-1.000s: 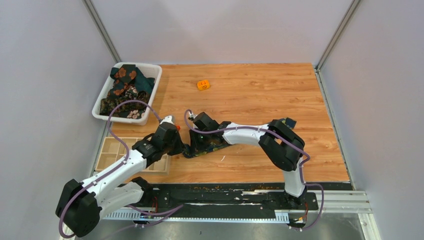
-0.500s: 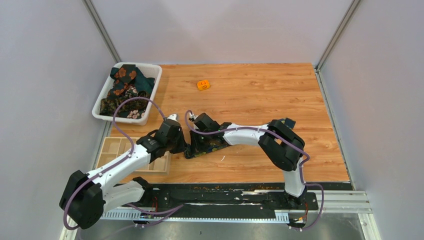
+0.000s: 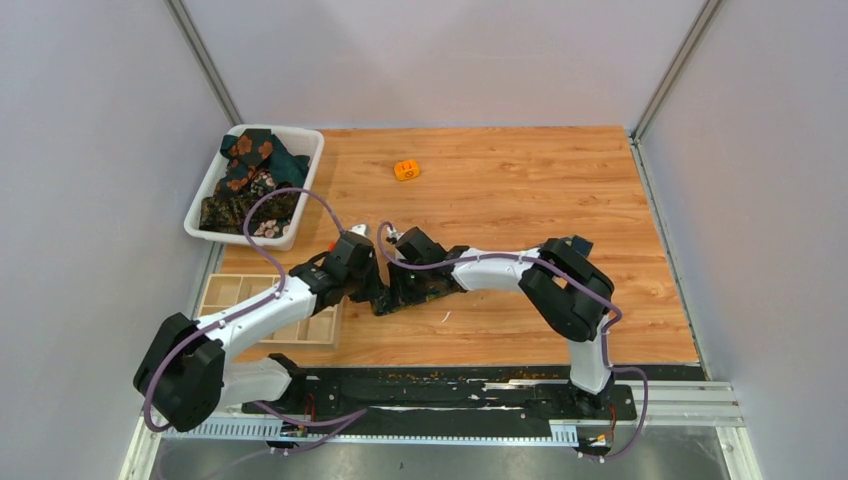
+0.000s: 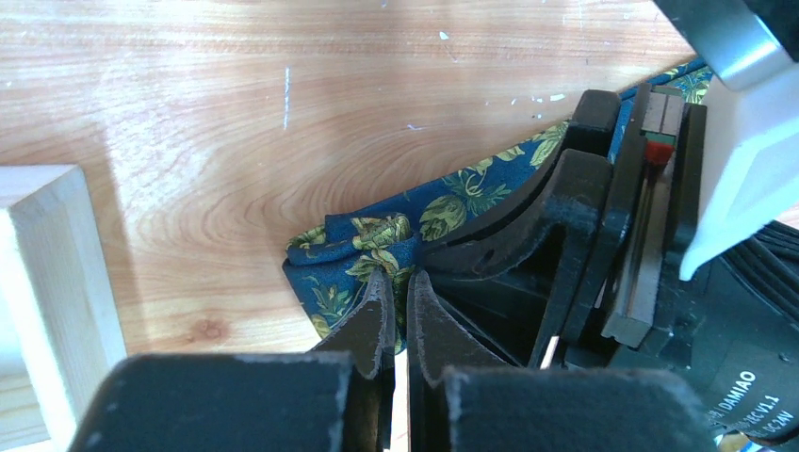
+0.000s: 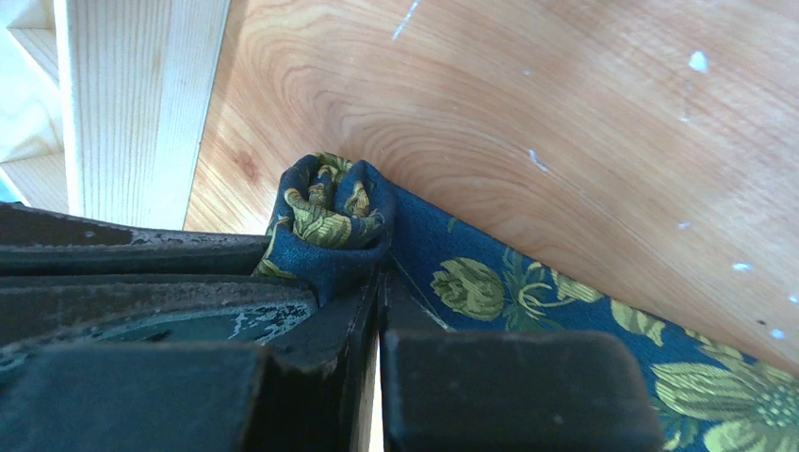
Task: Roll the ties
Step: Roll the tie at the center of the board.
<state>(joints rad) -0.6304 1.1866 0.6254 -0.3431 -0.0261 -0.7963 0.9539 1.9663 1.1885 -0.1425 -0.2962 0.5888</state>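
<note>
A navy tie [image 3: 425, 291] with yellow-green flowers lies on the wooden table, its left end bunched into a small roll [image 5: 329, 213]. In the left wrist view my left gripper [image 4: 400, 281] is shut, its tips pinching the folded end of the navy tie [image 4: 363, 247]. My right gripper [image 5: 378, 279] is shut on the same end, right below the roll. The two grippers meet tip to tip [image 3: 380, 290] over that end. More ties [image 3: 248, 178], dark green with orange and pinkish blooms, are piled in the white basket [image 3: 300, 170].
A wooden compartment tray [image 3: 222, 297] sits just left of the grippers, and its edge [image 5: 141, 94] stands close to the roll. A small orange piece [image 3: 406, 170] lies farther back on the table. Walls close in the left and right sides.
My left arm has moved slightly to the right, its gripper still beside the right gripper at the tie's end. The right gripper has barely shifted.
</note>
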